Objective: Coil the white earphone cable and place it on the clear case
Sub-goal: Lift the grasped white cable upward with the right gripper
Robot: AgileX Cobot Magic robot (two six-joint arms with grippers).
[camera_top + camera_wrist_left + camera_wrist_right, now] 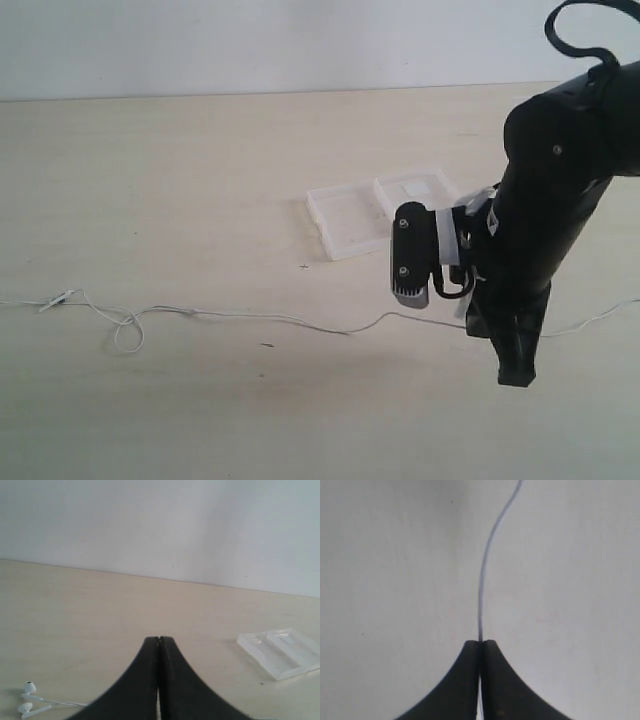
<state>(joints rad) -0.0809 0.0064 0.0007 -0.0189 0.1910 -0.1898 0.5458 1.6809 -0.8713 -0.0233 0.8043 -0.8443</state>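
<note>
The white earphone cable looks almost weightless and quite limp. It is thin enough to slip from a loose pinch and to spring out of any coil left unheld, so the wire near one end seems a safer hold than the earbuds. It lies uncoiled across the tabletop, on the camera side of the clear case and apart from it, with one small loop well out to the case's left in the exterior view. The right claw points steeply down, right of the case, jaws pressed together. Its wrist view shows the wire running straight to the seam of the tips, but whether it is pinched or only passes beneath cannot be told. The left claw, likewise closed and holding nothing, is aimed low over the tabletop with the case ahead.
</note>
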